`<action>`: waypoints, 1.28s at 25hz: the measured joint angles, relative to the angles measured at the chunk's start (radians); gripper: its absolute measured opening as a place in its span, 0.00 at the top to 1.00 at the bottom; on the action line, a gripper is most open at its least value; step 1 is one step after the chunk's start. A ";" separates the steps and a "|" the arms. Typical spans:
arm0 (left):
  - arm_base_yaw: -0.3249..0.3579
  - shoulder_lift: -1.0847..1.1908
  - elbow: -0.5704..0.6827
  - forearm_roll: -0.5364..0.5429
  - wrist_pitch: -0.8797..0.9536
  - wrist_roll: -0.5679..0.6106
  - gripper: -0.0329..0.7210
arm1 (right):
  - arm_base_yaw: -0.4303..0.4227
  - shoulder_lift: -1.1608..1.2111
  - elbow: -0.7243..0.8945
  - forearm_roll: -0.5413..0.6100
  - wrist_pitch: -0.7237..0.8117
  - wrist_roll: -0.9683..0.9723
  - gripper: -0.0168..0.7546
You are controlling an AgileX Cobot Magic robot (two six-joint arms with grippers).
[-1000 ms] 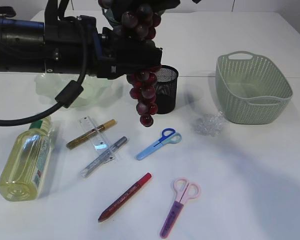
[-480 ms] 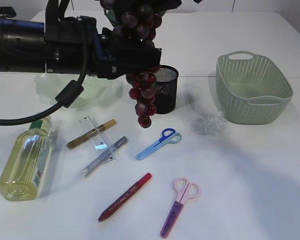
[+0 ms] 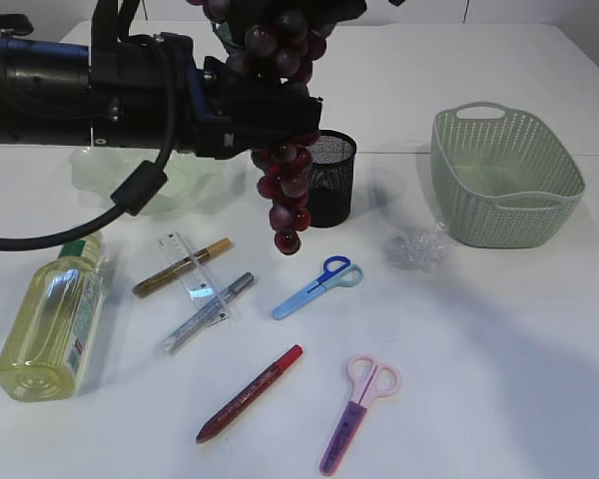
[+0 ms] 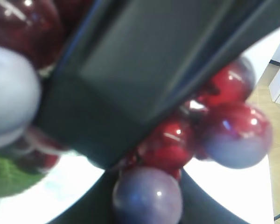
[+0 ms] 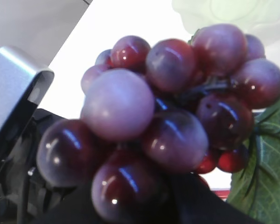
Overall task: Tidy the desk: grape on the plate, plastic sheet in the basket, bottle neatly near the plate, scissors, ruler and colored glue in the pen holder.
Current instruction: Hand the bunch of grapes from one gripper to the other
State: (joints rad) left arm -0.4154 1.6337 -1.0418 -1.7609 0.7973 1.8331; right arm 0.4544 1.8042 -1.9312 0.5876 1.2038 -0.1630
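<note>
Exterior view shows you the grape bunch [image 3: 285, 180] staying nearly still over 1 second, hanging from a gripper whose closure you cannot tell

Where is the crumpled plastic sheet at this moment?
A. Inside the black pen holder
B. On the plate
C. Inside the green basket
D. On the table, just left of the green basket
D: in the exterior view the plastic sheet lies on the white table just beside the basket, outside its wall, on its left.
</note>
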 joint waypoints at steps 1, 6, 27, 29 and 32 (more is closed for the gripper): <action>0.000 0.000 0.000 0.000 -0.002 -0.002 0.80 | 0.000 0.000 0.000 -0.002 0.000 0.000 0.72; 0.000 0.000 0.000 0.002 -0.003 -0.002 0.80 | 0.000 0.000 0.000 -0.004 0.000 0.000 0.65; 0.000 0.002 0.000 0.002 -0.026 -0.012 0.81 | 0.000 0.000 -0.008 -0.020 -0.008 0.000 0.42; 0.000 0.002 0.000 0.002 -0.026 -0.012 0.81 | 0.000 0.000 -0.008 -0.020 -0.010 0.000 0.42; 0.000 0.002 0.000 0.002 -0.026 -0.012 0.81 | 0.000 0.000 -0.008 -0.020 -0.013 0.000 0.41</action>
State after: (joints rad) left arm -0.4154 1.6352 -1.0418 -1.7586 0.7712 1.8211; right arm 0.4544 1.8042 -1.9392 0.5677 1.1903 -0.1630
